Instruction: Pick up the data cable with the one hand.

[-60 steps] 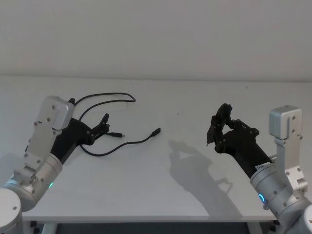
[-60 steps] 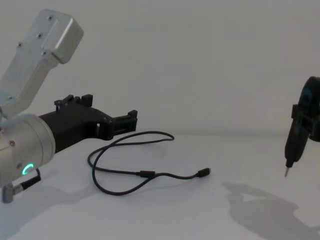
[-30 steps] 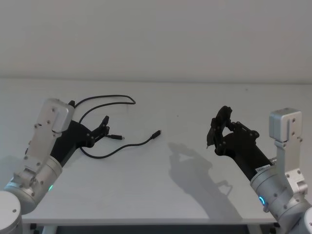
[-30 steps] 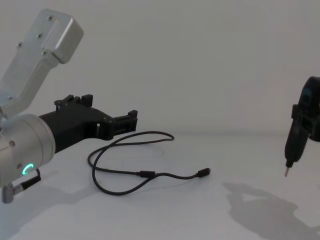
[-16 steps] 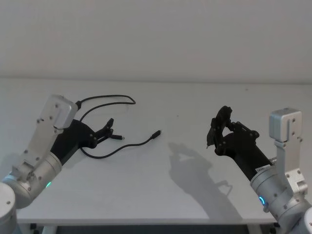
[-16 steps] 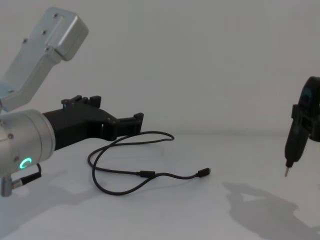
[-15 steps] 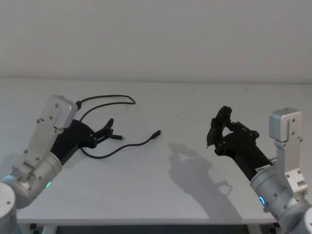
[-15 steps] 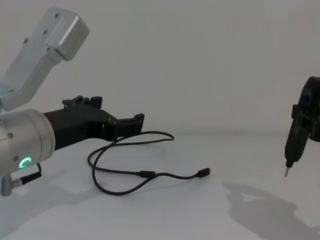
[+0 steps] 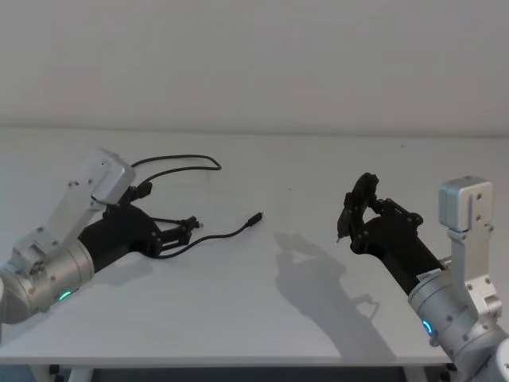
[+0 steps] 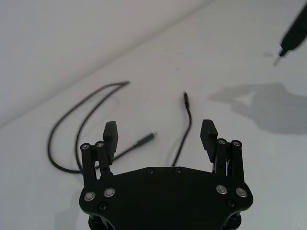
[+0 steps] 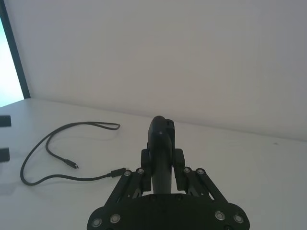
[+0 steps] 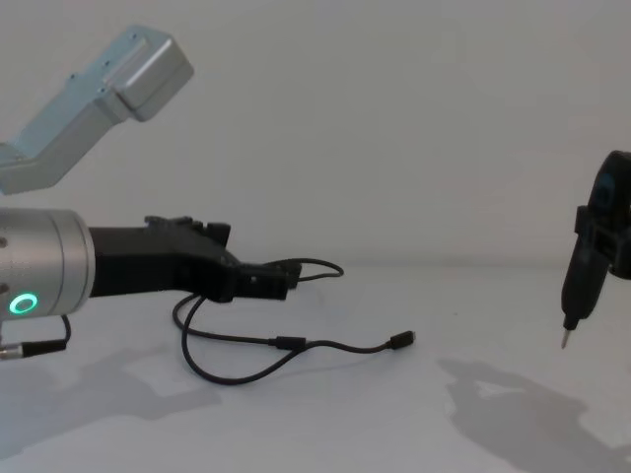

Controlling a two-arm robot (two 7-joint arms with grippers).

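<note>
The left tool [image 9: 189, 228] has just dropped and swung in toward the middle of the bench [image 9: 262, 318]. Half a second ago it hung above the near-left coil, angled upward; now it lies low and almost level, its tips reaching over the middle of the cable [image 9: 231, 231]. From the chest the tool [image 12: 281, 281] sits just in front of the far loop and just above the near strand of the cable [image 12: 325, 345]. Its fingers [image 10: 111, 130] are spread wide apart with nothing between them. Through the gap the wrist camera shows the cable [image 10: 188, 117] running forward on the bench, with a short plug end lying beside it. The cable itself has not shifted: it lies loose on the left half of the bench, one loop far, one coil near, and a plug end pointing right toward the centre. The right tool [image 9: 355, 211] has stayed raised over the right side, well apart from the cable, clamped on a dark screwdriver-like tool [image 12: 575, 288] with its metal tip pointing down. The reach looks close to finished and lined up on the cable. What remains is probably a short descent until the fingers straddle a strand, then closing and lifting. A thin cord lying flat may slip under the tips unless they come right down to the surface.
</note>
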